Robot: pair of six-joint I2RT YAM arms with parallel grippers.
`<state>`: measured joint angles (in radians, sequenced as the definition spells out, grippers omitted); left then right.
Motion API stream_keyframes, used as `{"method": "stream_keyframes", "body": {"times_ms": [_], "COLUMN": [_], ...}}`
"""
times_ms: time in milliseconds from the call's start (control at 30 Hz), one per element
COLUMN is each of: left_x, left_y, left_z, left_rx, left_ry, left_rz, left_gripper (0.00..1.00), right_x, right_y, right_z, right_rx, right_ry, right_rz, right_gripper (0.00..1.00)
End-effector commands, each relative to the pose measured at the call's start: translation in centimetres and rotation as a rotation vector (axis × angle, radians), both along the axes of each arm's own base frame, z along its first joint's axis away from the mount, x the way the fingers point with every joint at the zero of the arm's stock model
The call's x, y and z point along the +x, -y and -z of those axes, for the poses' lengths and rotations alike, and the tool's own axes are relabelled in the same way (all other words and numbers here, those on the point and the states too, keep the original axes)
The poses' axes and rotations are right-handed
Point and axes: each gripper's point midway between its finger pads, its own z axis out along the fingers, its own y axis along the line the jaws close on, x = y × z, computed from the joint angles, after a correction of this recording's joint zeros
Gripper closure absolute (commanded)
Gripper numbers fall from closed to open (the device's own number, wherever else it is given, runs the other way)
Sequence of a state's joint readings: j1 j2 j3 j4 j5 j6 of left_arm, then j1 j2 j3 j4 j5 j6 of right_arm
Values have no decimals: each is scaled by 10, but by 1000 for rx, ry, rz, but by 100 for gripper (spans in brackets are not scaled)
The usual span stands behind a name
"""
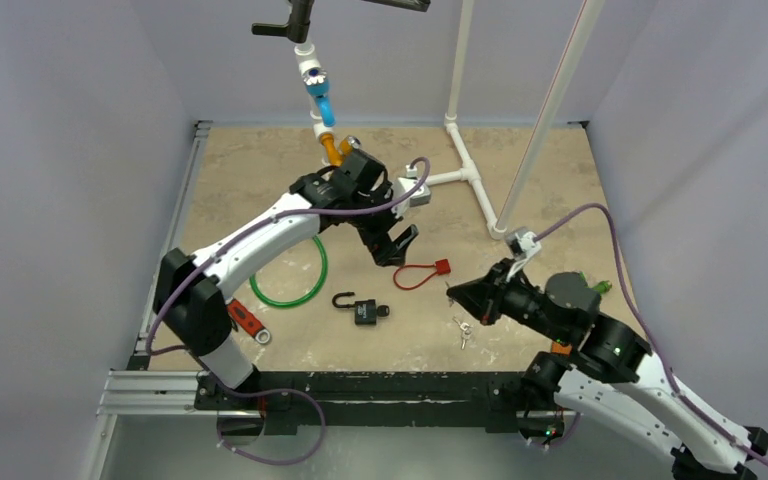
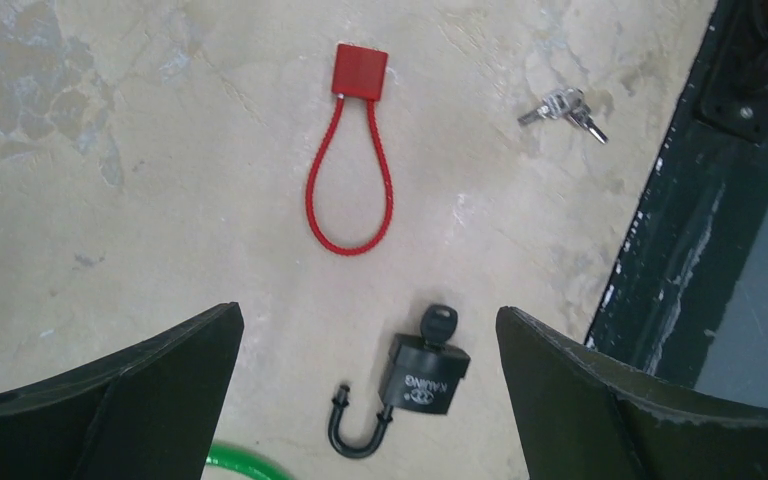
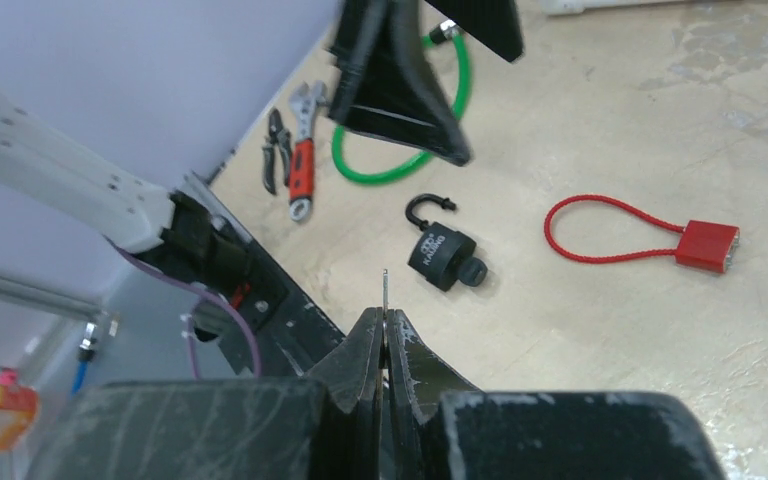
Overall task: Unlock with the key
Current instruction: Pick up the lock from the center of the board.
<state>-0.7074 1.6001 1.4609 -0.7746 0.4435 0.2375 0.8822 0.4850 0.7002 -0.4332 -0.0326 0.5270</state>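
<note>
Below the left gripper's [image 2: 368, 314] wide jaws lies the padlock [image 2: 425, 376], key [image 2: 441, 322] inserted. Its wrist view shows the right gripper [image 3: 385, 325] pinched closed.

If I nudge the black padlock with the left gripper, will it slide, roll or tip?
The padlock lies flat on its broad face, so it will likely slide, not roll. Its open shackle may swing or snag. The key sticking from the body could catch a finger and turn the lock.
</note>
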Motion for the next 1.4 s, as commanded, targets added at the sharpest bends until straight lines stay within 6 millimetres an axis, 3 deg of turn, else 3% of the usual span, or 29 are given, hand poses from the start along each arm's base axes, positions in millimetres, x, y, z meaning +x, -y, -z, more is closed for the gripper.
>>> {"method": "stream_keyframes", "body": {"times_ms": [0, 167, 433, 600, 800, 1000, 1367], "left_x": [36, 39, 37, 37, 38, 38, 39], "left_y": [30, 66, 114, 120, 127, 128, 130], "left_z": [11, 48, 87, 111, 119, 140, 170], "left_rx": [-32, 27, 62, 93, 75, 121, 186], "left_ry": [33, 7, 39, 84, 140, 112, 143], "left_rz": [-35, 53, 122, 155, 214, 239, 248], "left_gripper": [0, 0, 0, 10, 19, 22, 27], "right_x": [-10, -18, -19, -18, -17, -18, -18], "right_y": [31, 45, 52, 59, 57, 59, 61], "right_z": [-1, -17, -46, -63, -77, -97, -111], "right_rx": [83, 144, 209, 230, 248, 271, 275], "right_ry": [-84, -73, -1, 34, 53, 85, 119], "right_rz": [127, 151, 159, 179, 175, 170, 167], "right_gripper": [100, 100, 100, 100, 100, 100, 100]}}
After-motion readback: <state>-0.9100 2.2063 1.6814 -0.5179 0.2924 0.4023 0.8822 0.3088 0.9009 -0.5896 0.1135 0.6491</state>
